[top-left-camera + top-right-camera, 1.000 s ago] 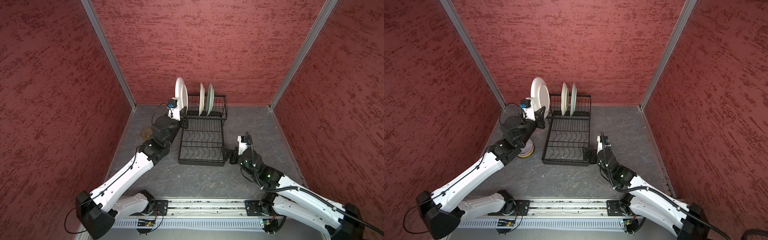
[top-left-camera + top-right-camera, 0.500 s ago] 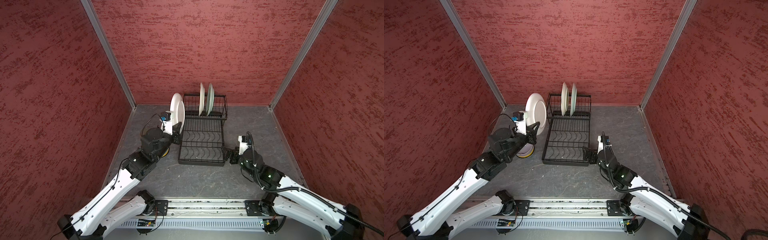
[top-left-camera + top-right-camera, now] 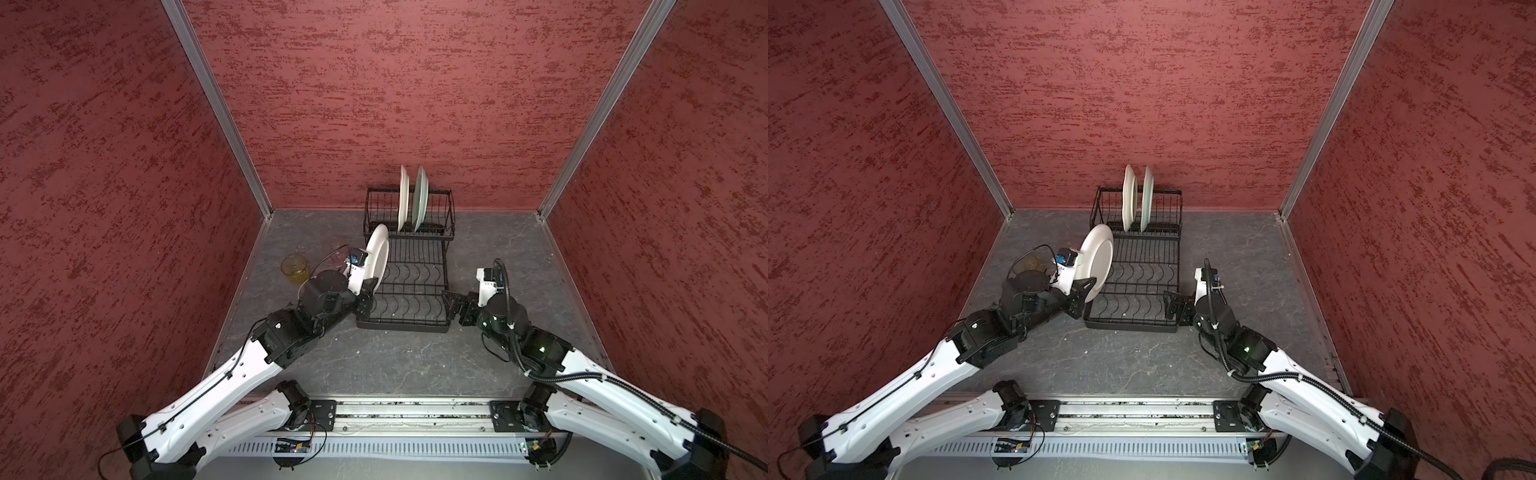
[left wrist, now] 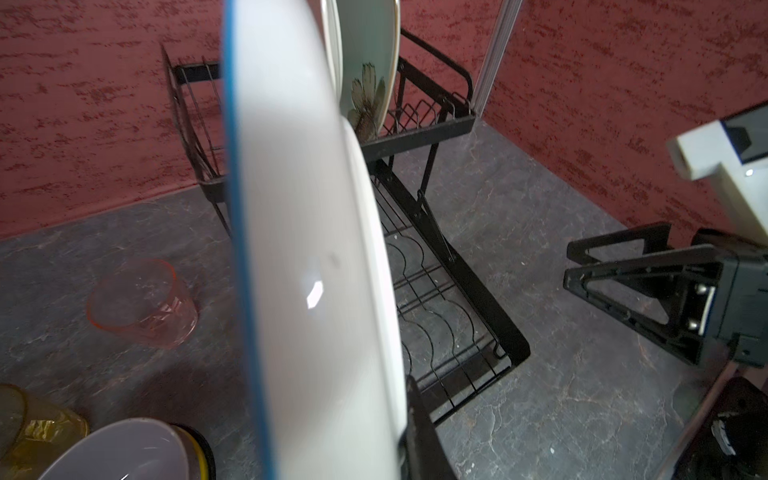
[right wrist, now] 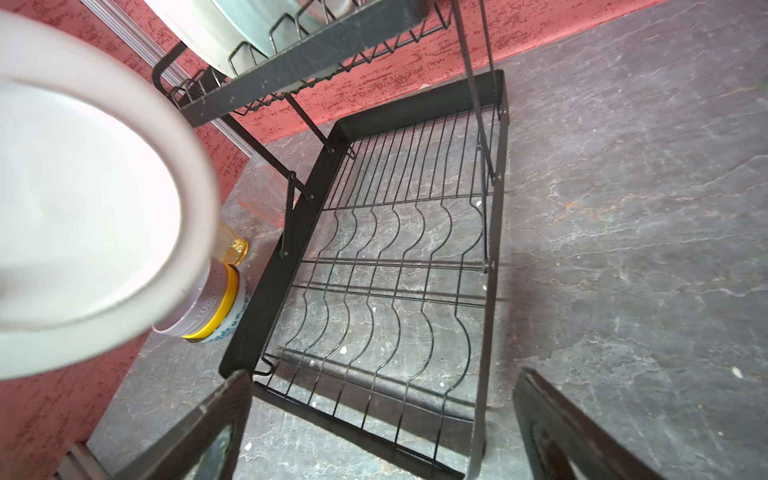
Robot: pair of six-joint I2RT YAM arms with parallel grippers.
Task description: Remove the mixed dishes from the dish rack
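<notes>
In both top views my left gripper is shut on the lower edge of a white plate with a blue rim. I hold it upright, just left of the lower tier of the black wire dish rack. The left wrist view shows the plate edge-on and close; one finger shows, the other is hidden behind it. Another white plate and a pale green flowered plate stand in the raised back tier. My right gripper is open and empty at the rack's front right corner.
Left of the rack, on the grey floor, are an amber tumbler and a pink tumbler. A lilac bowl sits stacked on a yellow one there. Red walls close in the back and both sides.
My left arm has drawn back and down with the white plate, from high beside the back tier to low beside the lower tier. The right arm has stayed still.
</notes>
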